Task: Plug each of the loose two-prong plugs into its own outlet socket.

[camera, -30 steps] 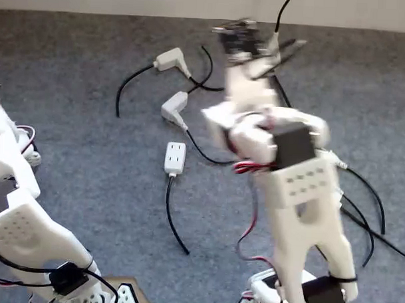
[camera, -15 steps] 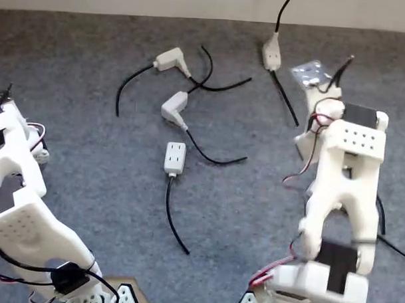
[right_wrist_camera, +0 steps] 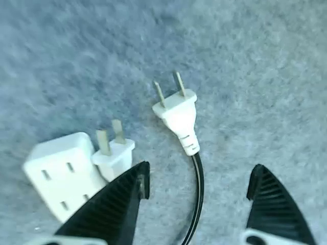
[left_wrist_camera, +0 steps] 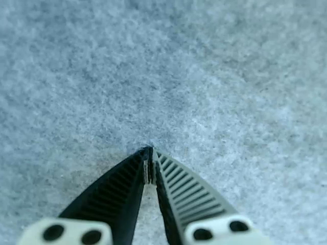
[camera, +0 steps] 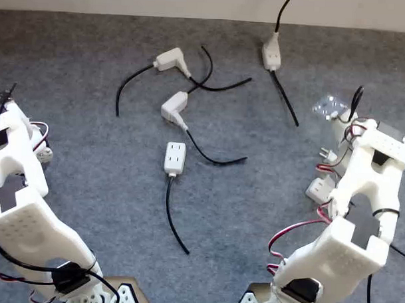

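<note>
In the right wrist view, a white two-prong plug (right_wrist_camera: 176, 109) on a black cord lies on the grey carpet between the fingers of my open right gripper (right_wrist_camera: 199, 176), nothing held. A second white plug (right_wrist_camera: 113, 150) rests against a white outlet block (right_wrist_camera: 61, 171) beside one finger. From above, the same plug (camera: 327, 154) and outlet block (camera: 319, 189) lie beside the right arm (camera: 372, 157). Another outlet socket (camera: 174, 157) on a black cord sits mid-carpet. My left gripper (left_wrist_camera: 149, 155) is shut on nothing, over bare carpet at the left.
Two more white cord ends (camera: 174, 105) (camera: 170, 58) with looping black cables lie at the back centre. A further white adapter (camera: 271, 53) on a cable is at the back right. The left arm (camera: 15, 178) stands along the left edge.
The right arm swung from the back centre of the carpet to the right side, ending over the plug and outlet block there. The left arm barely shifted.
</note>
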